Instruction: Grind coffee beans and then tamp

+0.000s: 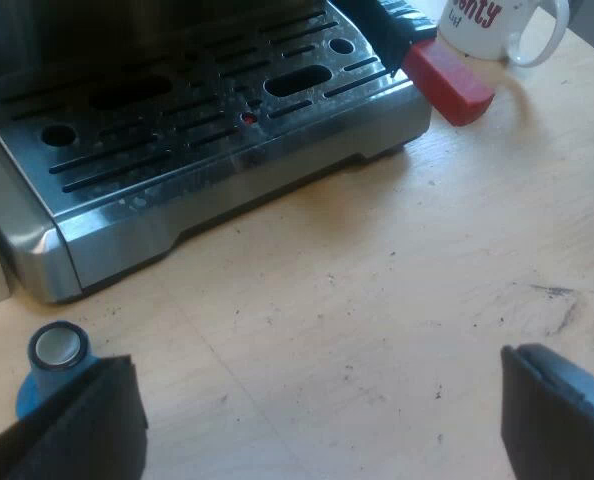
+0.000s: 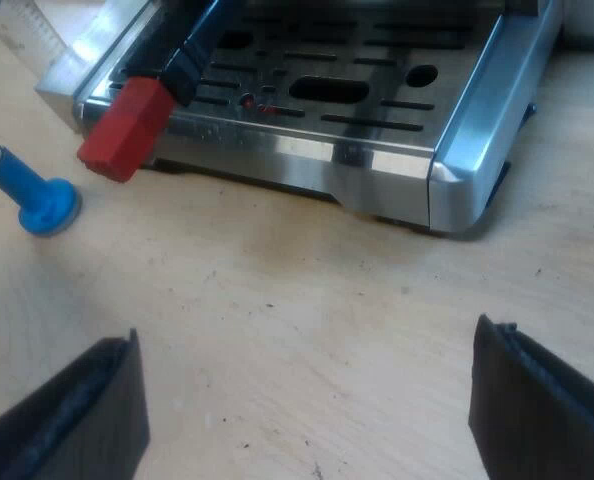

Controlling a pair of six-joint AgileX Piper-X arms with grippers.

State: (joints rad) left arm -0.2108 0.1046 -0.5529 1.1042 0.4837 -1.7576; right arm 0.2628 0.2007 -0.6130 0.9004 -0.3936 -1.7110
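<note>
- Left gripper (image 1: 322, 400): fingers spread wide, nothing between them, low over the wooden table (image 1: 377, 300).
- Right gripper (image 2: 307, 375): likewise spread wide, gripping nothing, low over bare wood at the machine's front.
- Machine (image 1: 227, 170): steel drip tray with a slotted grate, facing both grippers; a small red dot near the grate's middle.
- Handle (image 1: 397, 25): dark, slanting out over one corner of the tray. Red end (image 1: 447, 80) past the tray's edge, above the table. Upper part out of sight, so cannot tell whether locked in.
- Tamper (image 1: 55, 355): blue, upright on its wide foot on the table, narrow stem up, pale at the tip. In the left wrist view, just beside one left finger, touching or not unclear, and apart from the tray. In the right wrist view, near the red end but clear of it.
- Mug (image 1: 487, 25): white with red lettering, on the table just beyond the red end.
- Measuring glass (image 2: 27, 25): clear, with marks, partly seen near the tray's corner.
</note>
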